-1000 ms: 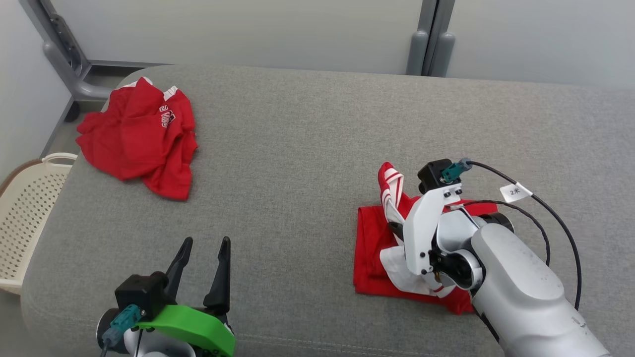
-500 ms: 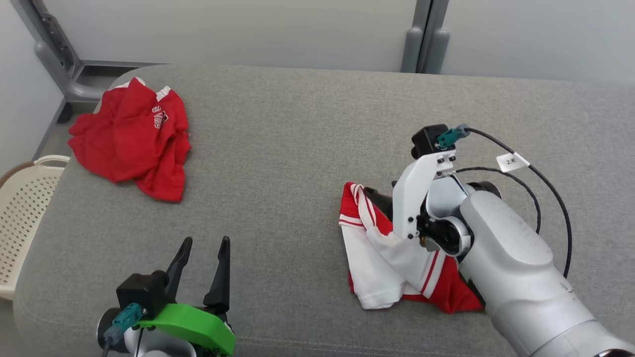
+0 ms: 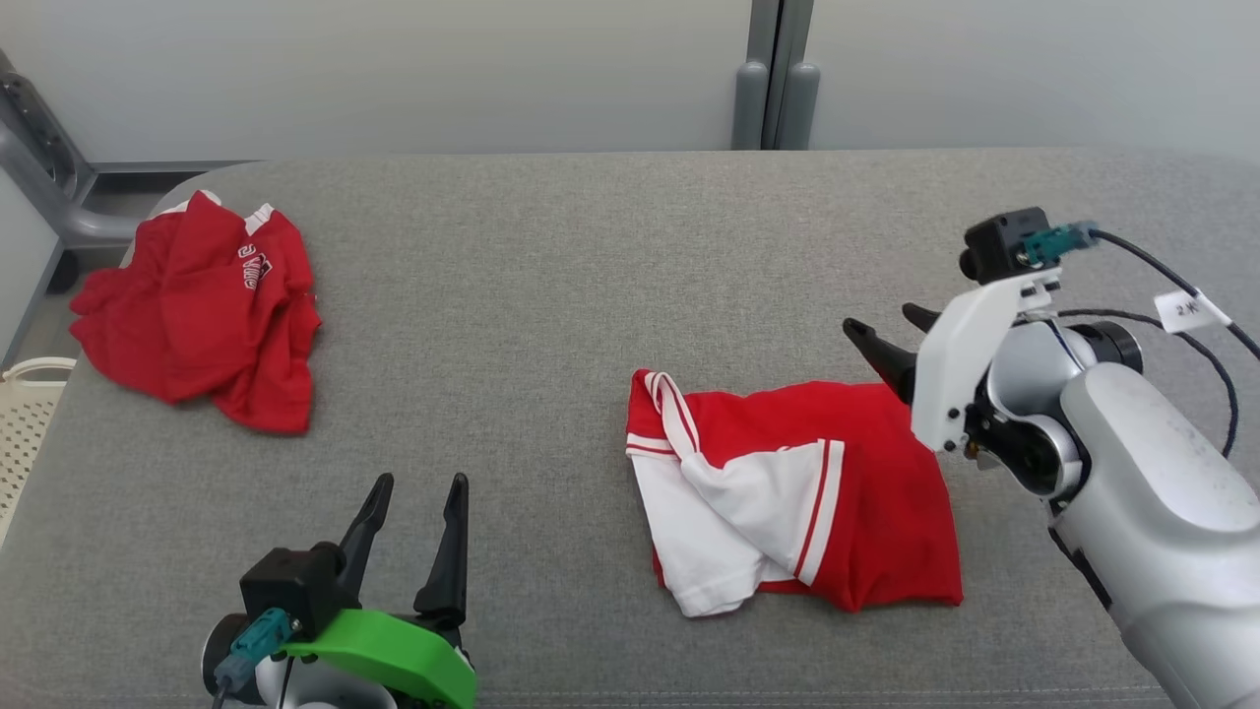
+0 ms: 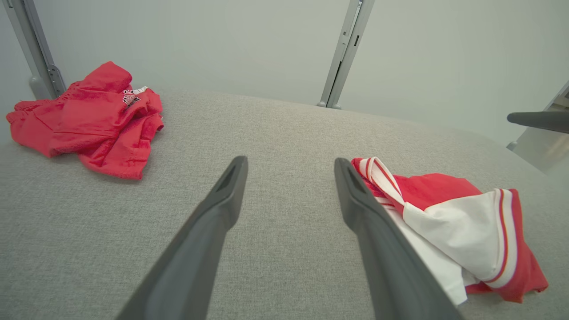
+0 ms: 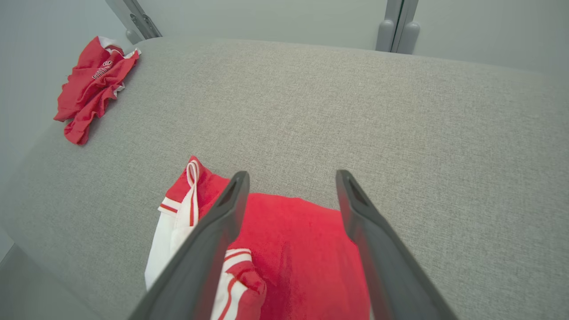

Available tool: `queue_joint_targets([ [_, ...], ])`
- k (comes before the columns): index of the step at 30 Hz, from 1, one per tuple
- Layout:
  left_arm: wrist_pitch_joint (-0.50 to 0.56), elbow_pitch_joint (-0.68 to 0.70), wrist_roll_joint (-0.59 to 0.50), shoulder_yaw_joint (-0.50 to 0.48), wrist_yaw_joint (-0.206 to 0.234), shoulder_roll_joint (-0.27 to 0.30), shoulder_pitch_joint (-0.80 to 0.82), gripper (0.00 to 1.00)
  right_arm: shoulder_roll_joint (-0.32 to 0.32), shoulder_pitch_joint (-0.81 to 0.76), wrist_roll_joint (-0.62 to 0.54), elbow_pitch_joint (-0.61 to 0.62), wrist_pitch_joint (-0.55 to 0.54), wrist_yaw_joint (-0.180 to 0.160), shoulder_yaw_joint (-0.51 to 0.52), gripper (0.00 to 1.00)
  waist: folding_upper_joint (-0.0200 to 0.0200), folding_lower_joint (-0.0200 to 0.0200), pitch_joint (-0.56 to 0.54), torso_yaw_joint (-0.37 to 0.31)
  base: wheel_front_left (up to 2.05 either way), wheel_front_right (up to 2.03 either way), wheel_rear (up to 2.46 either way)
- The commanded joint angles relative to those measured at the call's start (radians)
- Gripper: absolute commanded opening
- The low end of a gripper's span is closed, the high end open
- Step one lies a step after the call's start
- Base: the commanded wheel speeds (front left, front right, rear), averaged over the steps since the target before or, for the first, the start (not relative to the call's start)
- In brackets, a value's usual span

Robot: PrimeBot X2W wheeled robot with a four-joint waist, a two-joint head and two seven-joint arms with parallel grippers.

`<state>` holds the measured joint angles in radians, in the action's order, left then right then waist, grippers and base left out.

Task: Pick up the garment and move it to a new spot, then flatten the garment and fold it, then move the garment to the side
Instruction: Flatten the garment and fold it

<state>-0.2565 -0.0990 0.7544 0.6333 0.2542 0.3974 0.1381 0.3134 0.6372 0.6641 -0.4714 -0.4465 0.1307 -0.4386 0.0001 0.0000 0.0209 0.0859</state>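
Observation:
The garment (image 3: 866, 473), red with white striped panels, lies folded in a rough rectangle on the grey cushioned surface (image 3: 591, 276), right of centre. It also shows in the left wrist view (image 4: 462, 231) and under my right fingers (image 5: 302, 249). My right gripper (image 3: 881, 320) hovers open just past the garment's far right corner, with nothing between its fingers (image 5: 292, 175). My left gripper (image 3: 421, 483) stands open near the front edge, left of the garment and apart from it (image 4: 291, 161).
A second red garment (image 3: 197, 305) lies crumpled at the surface's far left corner. A cream perforated basket (image 3: 25, 394) sits on the floor beyond the left edge. Grey posts (image 3: 773, 89) stand against the wall behind. Bare surface lies between the two garments.
My right gripper has opened, let go of the garment and drawn back up to the right. The garment has dropped into a flat folded shape. The head camera has swung to the right.

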Motion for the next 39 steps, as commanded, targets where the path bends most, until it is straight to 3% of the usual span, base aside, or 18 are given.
queue_joint_targets([
  [1, 0.000, 0.004, -0.005, 0.000, 0.003, 0.006, -0.009, 1.00, 0.014, -0.030, 0.014, 0.021, 0.023, 0.000, -0.006, 1.00, -0.0001, 0.0000, 0.000, -0.007, 0.00, 0.00, 0.00],
  [4, 0.000, 0.010, -0.003, -0.004, 0.007, 0.008, -0.012, 1.00, 0.066, -0.084, 0.016, 0.072, 0.091, 0.000, -0.031, 1.00, -0.0001, 0.0000, 0.007, -0.016, 0.00, 0.00, 0.00],
  [8, -0.001, 0.019, -0.002, -0.006, 0.009, 0.011, -0.011, 1.00, 0.087, -0.154, 0.025, 0.093, 0.206, 0.000, -0.049, 1.00, -0.0001, 0.0000, 0.024, -0.017, 0.00, 0.00, 0.00],
  [10, 0.001, 0.024, -0.004, -0.008, 0.012, 0.013, -0.005, 1.00, 0.093, -0.181, 0.010, 0.085, 0.267, 0.000, -0.058, 0.45, -0.0001, 0.0000, 0.033, -0.011, 0.00, 0.00, 0.00],
  [13, 0.002, 0.036, -0.009, -0.013, 0.017, 0.019, 0.005, 1.00, 0.083, -0.224, 0.007, 0.049, 0.344, 0.000, -0.063, 0.00, -0.0001, 0.0000, 0.048, 0.005, 0.00, 0.00, 0.00],
  [24, 0.007, 0.080, -0.015, -0.032, 0.038, 0.045, 0.011, 1.00, 0.040, -0.282, 0.038, -0.083, 0.527, 0.000, -0.110, 0.00, -0.0001, 0.0000, 0.087, 0.087, 0.00, 0.00, 0.00],
  [39, 0.007, 0.102, -0.003, -0.046, 0.055, 0.062, -0.014, 1.00, 0.014, -0.256, 0.103, -0.045, 0.560, 0.000, -0.334, 0.00, -0.0001, 0.0000, 0.071, 0.127, 0.00, 0.00, 0.00],
])
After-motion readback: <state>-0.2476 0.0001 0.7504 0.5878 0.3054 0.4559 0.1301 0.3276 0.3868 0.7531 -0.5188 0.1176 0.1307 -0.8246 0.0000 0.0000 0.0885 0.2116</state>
